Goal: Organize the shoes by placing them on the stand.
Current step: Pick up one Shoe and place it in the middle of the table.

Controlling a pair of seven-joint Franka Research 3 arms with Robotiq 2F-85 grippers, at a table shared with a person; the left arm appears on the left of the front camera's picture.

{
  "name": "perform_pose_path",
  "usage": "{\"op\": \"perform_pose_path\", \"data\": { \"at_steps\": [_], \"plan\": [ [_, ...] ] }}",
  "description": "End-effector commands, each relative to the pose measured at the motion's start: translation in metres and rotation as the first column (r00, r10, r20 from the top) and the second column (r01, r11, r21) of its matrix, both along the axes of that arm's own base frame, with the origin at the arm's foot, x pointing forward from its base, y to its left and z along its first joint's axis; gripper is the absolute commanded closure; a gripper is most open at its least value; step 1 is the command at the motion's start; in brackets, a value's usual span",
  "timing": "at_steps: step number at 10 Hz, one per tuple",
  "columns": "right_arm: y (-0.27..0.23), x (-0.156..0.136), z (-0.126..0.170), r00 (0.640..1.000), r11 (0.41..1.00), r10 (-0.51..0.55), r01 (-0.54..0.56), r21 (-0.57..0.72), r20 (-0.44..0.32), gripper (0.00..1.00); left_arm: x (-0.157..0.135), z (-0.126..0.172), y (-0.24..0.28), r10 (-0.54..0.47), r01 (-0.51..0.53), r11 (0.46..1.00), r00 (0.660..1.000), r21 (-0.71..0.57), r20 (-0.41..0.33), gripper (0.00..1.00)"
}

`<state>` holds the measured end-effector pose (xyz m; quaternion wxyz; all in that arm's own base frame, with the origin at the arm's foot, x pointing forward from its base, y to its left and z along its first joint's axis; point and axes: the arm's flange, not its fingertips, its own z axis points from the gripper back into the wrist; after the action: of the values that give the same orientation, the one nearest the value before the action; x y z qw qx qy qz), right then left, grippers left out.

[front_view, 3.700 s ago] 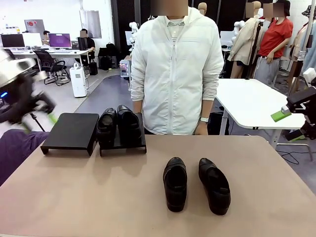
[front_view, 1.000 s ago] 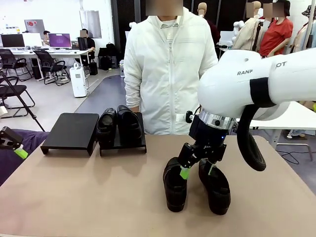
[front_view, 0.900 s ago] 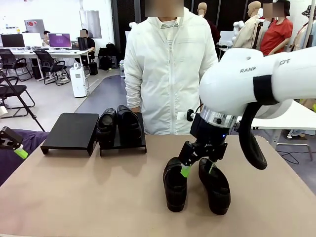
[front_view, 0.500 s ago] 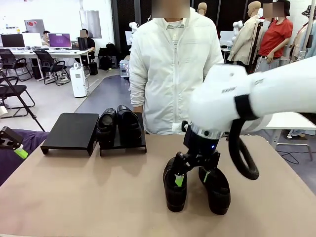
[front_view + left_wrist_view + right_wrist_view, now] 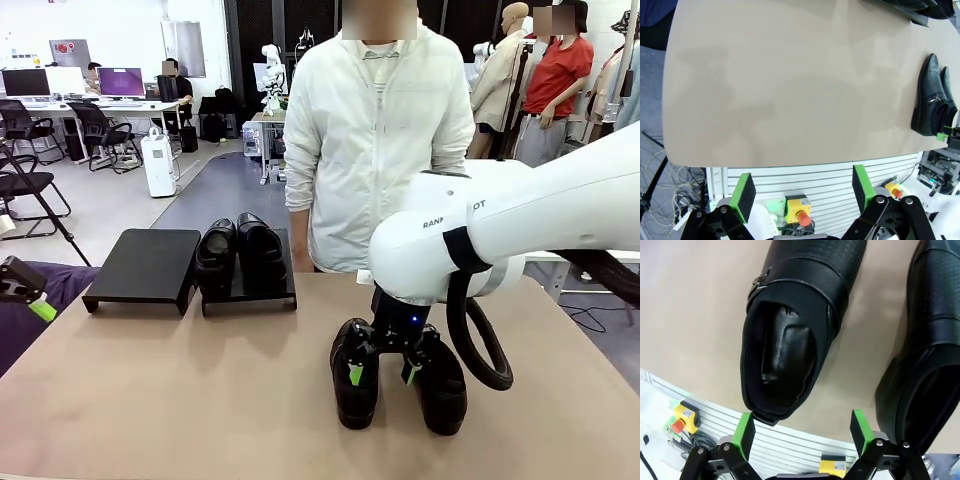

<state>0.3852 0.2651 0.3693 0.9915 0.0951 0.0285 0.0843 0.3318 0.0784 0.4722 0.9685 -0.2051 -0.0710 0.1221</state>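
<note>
- While one pair of the shoes [image 5: 240, 255] stands side by side on the stand [image 5: 145, 262], on the right-hand of its two platforms in the upper left of the front frame, the other pair lies on the table [image 5: 150, 400] at lower centre.
- These two loose shoes, one [image 5: 352, 395] just beside the other [image 5: 447, 392], are near each other but apart, with their heel openings toward the near side.
- Directly over their heel ends hangs the right pincer [image 5: 381, 373], spread wide and gripping nothing.
- From its wrist camera, one green pad [image 5: 745, 432] sits by the heel rim of one shoe [image 5: 790, 330], and the other pad [image 5: 860, 430] sits by the heel opening of its neighbour [image 5: 930, 340]. Whether either pad touches leather I cannot tell.
- Far off at the left edge of the front frame, the left pincer [image 5: 30, 300] hangs beside the table, also fully spread with nothing between its pads [image 5: 745, 190].
- Behind the table stands a person [image 5: 380, 150] in a white jacket.
</note>
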Motion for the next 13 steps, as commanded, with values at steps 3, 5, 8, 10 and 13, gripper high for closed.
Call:
{"op": "perform_pose_path", "data": {
  "at_steps": [3,5,8,10,13],
  "plan": [
    [0.0,0.009,-0.013,0.995,0.995,-0.092,0.093,-0.03,0.03,0.0,-0.001,0.0,0.0,0.012,-0.012,1.0,1.0,0.007,0.001,0.0],
    [-0.006,0.014,-0.011,0.989,0.989,-0.144,0.143,0.041,0.031,0.0,-0.001,0.0,0.0,0.012,-0.012,1.0,1.0,0.007,0.001,0.0],
    [-0.011,0.026,-0.019,0.97,0.96,-0.243,0.243,0.142,-0.015,0.0,-0.001,0.0,0.0,0.012,-0.012,1.0,1.0,0.007,0.001,0.0],
    [-0.011,0.031,-0.022,0.962,0.956,-0.272,0.272,0.111,-0.017,0.0,-0.001,0.0,0.0,0.012,-0.012,1.0,1.0,0.007,0.001,0.0],
    [-0.011,0.031,-0.023,0.963,0.959,-0.269,0.267,0.093,0.007,0.6,-0.001,0.0,0.0,0.012,-0.012,1.0,1.0,0.007,0.001,0.0]
  ]
}}
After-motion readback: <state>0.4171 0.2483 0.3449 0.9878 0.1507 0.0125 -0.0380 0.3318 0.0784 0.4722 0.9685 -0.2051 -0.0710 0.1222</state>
